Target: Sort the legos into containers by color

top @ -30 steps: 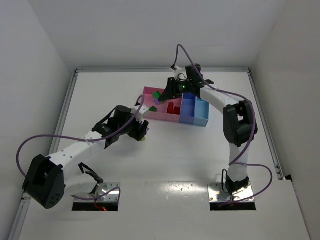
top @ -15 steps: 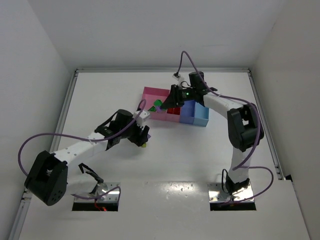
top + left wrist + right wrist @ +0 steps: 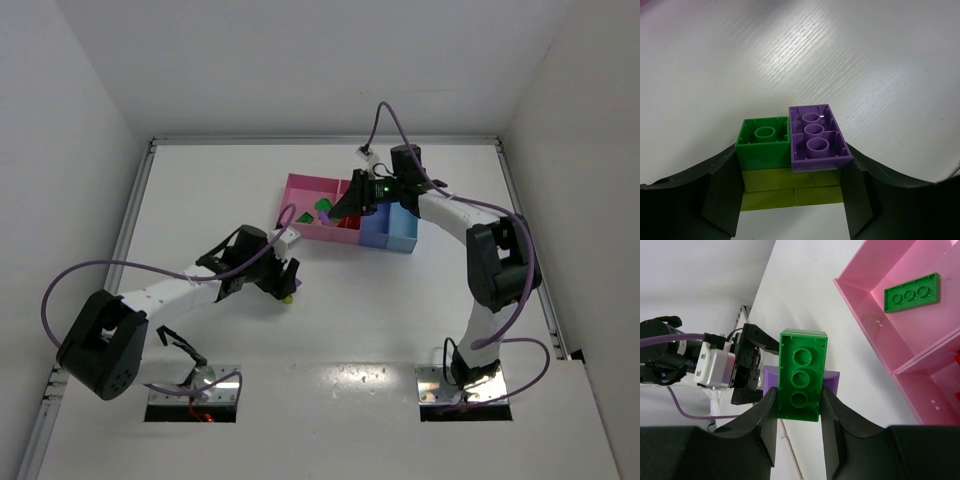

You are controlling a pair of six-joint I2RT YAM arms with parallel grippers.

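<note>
From above, the left gripper (image 3: 284, 281) is hanging low over the white table (image 3: 400, 320), near and left of the row of shallow plastic containers: the wide pink bin (image 3: 303, 188), the narrower pink bin (image 3: 345, 239), the dark blue bin (image 3: 374, 231) and the light blue bin (image 3: 403, 233), running left to right. The right gripper (image 3: 330, 211) is hovering over the wide pink bin's right part. In the left wrist view, the left gripper (image 3: 792, 192) is clenching a stack of small plastic bricks between its dark fingers (image 3: 715, 192): a green square brick (image 3: 762, 142) and a purple three-stud brick (image 3: 817, 140) are sitting side by side on yellow-green bricks (image 3: 790, 189), just above the table. In the right wrist view, the right gripper (image 3: 799, 401) is grasping a green three-stud brick (image 3: 802, 372) joined to a purple brick (image 3: 832, 382) behind it. Far right of it, a flat green plate (image 3: 911, 292) is lying in the wide pink bin (image 3: 885, 265).
</note>
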